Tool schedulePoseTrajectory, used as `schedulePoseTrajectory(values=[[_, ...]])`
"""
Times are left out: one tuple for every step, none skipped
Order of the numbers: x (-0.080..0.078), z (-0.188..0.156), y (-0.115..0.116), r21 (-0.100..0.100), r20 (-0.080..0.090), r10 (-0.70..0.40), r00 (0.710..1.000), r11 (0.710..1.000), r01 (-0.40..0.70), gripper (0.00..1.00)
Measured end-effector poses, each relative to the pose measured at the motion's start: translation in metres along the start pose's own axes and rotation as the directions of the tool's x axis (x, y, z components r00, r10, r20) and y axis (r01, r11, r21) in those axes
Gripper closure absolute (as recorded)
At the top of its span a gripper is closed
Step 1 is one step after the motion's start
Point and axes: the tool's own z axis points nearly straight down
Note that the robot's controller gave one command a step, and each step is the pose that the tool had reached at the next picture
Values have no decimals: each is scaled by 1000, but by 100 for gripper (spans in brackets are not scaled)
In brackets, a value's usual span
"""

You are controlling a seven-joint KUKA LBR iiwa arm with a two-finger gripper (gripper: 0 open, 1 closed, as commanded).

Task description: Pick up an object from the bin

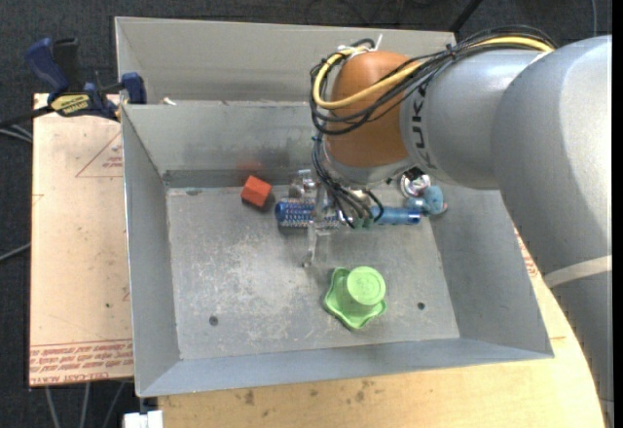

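Mid-floor of the grey metal bin (146,251), the jaws seem pressed together, just beside a blue ribbed plastic piece (292,213); a green round plastic lid (356,297) lies nearer the front edge.

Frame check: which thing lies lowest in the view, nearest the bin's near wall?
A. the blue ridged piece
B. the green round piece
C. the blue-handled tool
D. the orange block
B: the green round piece sits alone toward the near wall, while the orange block, blue ridged piece and blue-handled tool lie in a row higher up.
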Motion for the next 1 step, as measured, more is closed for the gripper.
schedulePoseTrajectory(values=[[-1, -2, -1, 1, 3, 2, 1000, 1000, -2, 100]])
